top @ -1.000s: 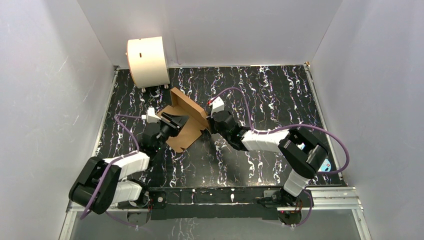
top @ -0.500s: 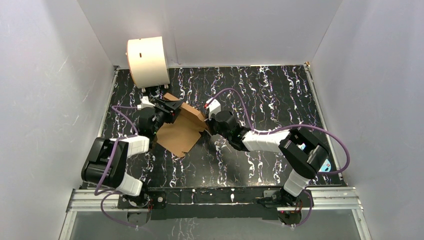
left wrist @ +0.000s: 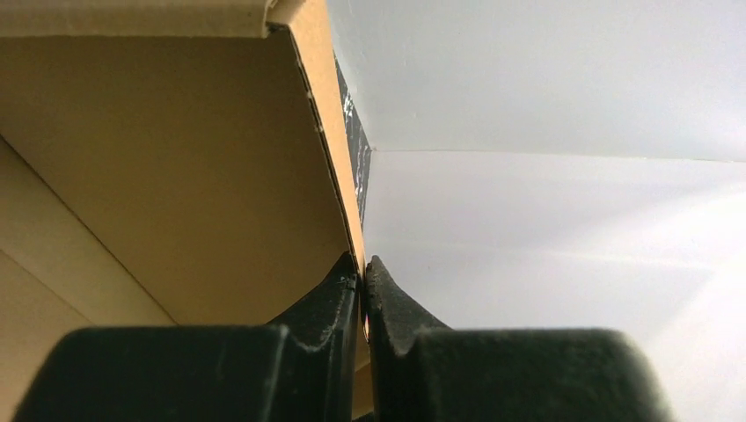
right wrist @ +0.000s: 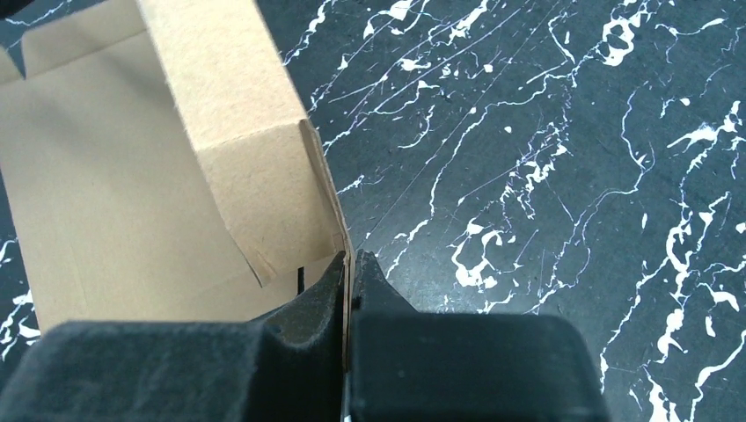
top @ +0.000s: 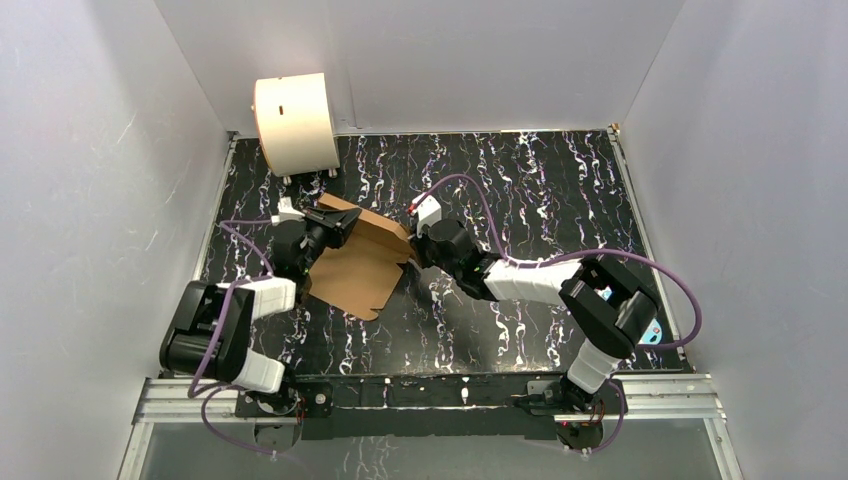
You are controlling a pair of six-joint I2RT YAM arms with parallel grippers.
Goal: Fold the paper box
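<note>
The paper box is seen on the black, white-veined worktop, left of centre. It lies between the two arms and in front of a cream drum that stands at the far left corner. The box and the drum are apart.

The box is only partly folded. A broad brown panel lies nearly flat towards the near side, and walls are raised along its far and right sides. In the wrist views only bare, plain corrugated cardboard is shown on the inner faces. A short cut slot and a narrow flap turned inward are seen at the right wall. What the drum holds cannot be told, since only its closed outer side, marked by a small dark slot, is shown.

The left claw is closed on the thin edge of a raised wall at the far left corner of the box. The cardboard is pinched between its two black fingertips, with a pale enclosure wall seen behind. The right claw is likewise closed, and the upright edge of the right-hand wall is clamped between its fingertips, with the worktop spread out beyond it. The box is thus gripped at two opposite sides, one by each claw.
</note>
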